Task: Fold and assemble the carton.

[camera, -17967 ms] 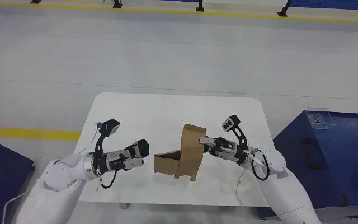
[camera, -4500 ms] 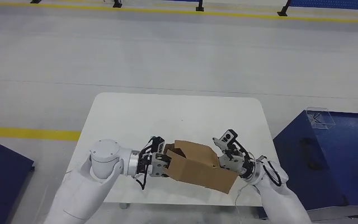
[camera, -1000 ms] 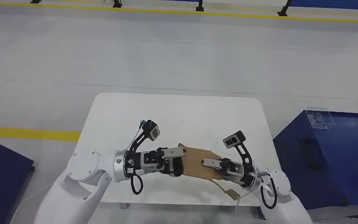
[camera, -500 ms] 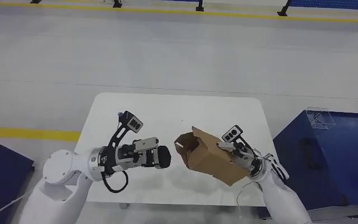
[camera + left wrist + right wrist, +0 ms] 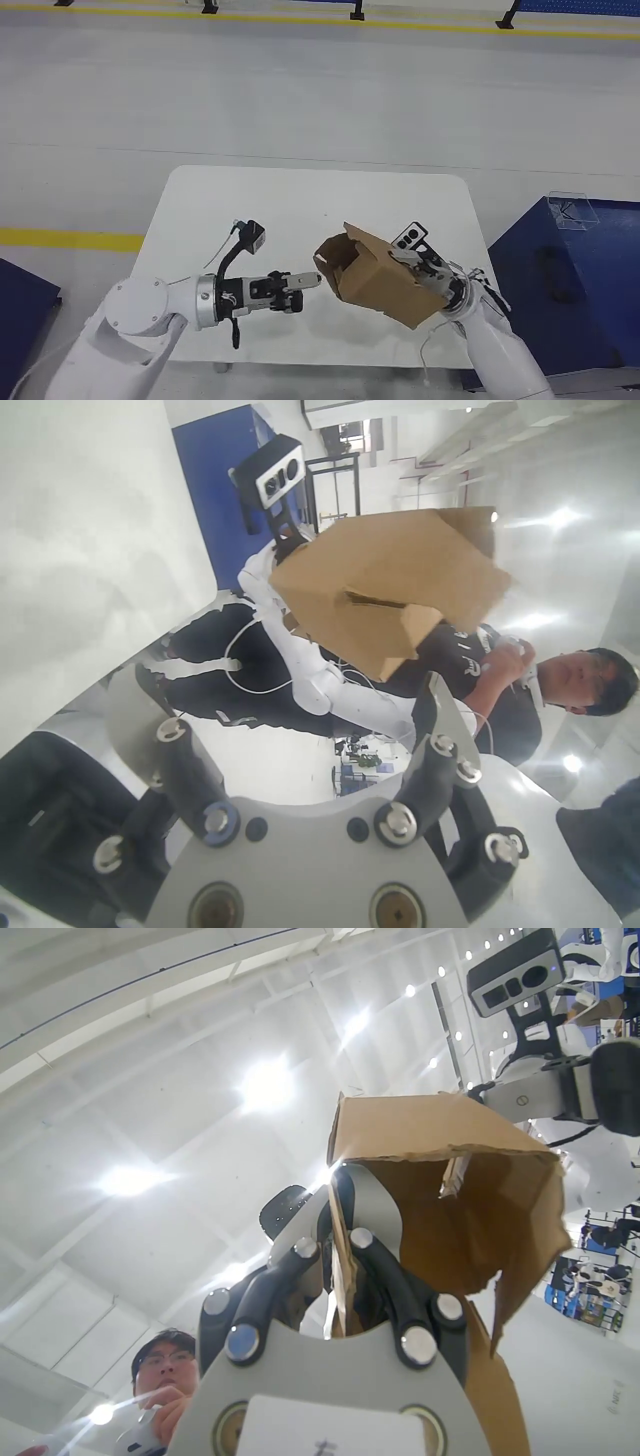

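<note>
The brown carton (image 5: pixel 375 275) hangs tilted above the table's right half, its open end with loose flaps facing the left arm. My right gripper (image 5: pixel 422 263) is shut on the carton's far wall. In the right wrist view that gripper (image 5: pixel 334 1200) pinches the cardboard edge, one finger inside the carton (image 5: pixel 450 1228). My left gripper (image 5: pixel 308 281) is open and holds nothing, a short way from the carton's open end. In the left wrist view the left gripper (image 5: pixel 285 695) faces the carton (image 5: pixel 390 585), which floats ahead, apart from the fingers (image 5: pixel 440 710).
The white table (image 5: pixel 300 200) is bare around the arms. A blue bin (image 5: pixel 575 270) stands off the table's right edge. The left arm (image 5: pixel 575 1078) shows beyond the carton in the right wrist view.
The right gripper already had the carton in the air a second ago and now holds it nearly still. The left wrist has turned, and its open fingers now point at the carton from closer.
</note>
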Motion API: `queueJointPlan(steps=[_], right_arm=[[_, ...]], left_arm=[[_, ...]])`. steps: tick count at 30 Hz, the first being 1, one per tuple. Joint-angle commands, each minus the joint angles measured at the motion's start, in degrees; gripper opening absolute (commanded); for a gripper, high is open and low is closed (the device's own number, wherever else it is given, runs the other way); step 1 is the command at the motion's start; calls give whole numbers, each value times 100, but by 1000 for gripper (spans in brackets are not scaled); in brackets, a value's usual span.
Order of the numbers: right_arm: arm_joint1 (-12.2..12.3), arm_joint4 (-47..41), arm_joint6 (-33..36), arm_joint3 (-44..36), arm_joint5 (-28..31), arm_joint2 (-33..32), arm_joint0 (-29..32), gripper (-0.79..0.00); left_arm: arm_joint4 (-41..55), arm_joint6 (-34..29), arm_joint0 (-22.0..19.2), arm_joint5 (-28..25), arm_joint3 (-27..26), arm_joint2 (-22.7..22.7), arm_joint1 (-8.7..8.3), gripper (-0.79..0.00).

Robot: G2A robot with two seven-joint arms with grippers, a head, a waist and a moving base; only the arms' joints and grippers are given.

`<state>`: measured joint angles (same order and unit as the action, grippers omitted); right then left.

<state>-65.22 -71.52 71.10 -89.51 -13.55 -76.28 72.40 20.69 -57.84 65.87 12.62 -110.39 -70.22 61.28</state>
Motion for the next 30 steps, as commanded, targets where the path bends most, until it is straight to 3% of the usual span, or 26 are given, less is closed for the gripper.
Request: queueJointPlan(steps=[1,23,30], right_arm=[[1,-27,23,-18,1,-30,20,-785],[7,494,173,-155,130,52,76,-785],[9,181,174,-28,-40,-79,20,-785]], left_arm=[[29,15,-82,11,111,57,8,0],[18,139,-565,446,411,630,65,0],[500,232,-506,219,362,355,56,0]])
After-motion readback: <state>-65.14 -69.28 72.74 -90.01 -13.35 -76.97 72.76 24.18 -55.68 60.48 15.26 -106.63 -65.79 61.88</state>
